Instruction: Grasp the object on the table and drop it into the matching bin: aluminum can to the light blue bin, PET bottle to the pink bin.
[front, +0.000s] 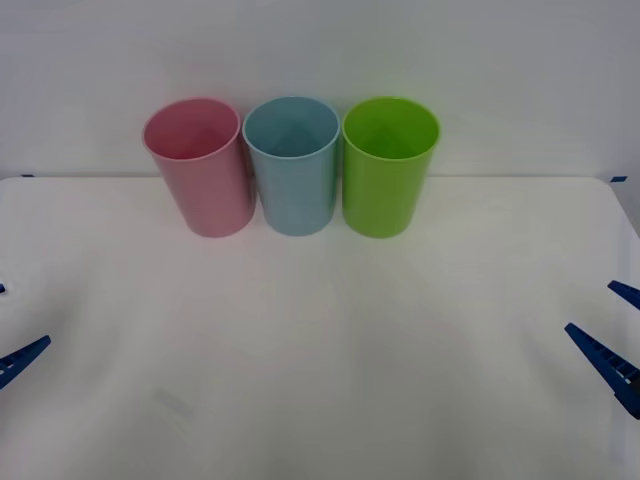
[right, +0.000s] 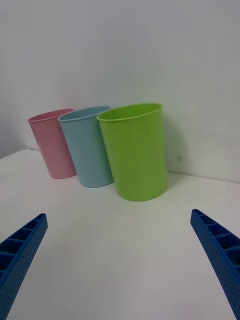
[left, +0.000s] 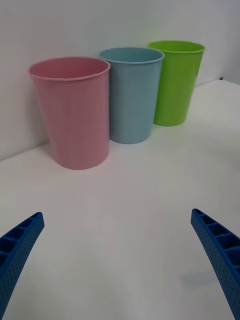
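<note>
At twelve o'clock on the table (front: 320, 330) stand my pink bin (front: 200, 170), light blue bin (front: 293, 168) and a lime green bin (front: 388, 170), rims touching. Low at nine o'clock my left end effector (left: 117, 265) gapes wide; at three o'clock my right end effector (right: 117, 265) does too, both holding nothing.

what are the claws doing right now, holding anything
Left claw: open, holding nothing, low at the table's left edge.
Right claw: open, holding nothing, low at the table's right edge.
</note>
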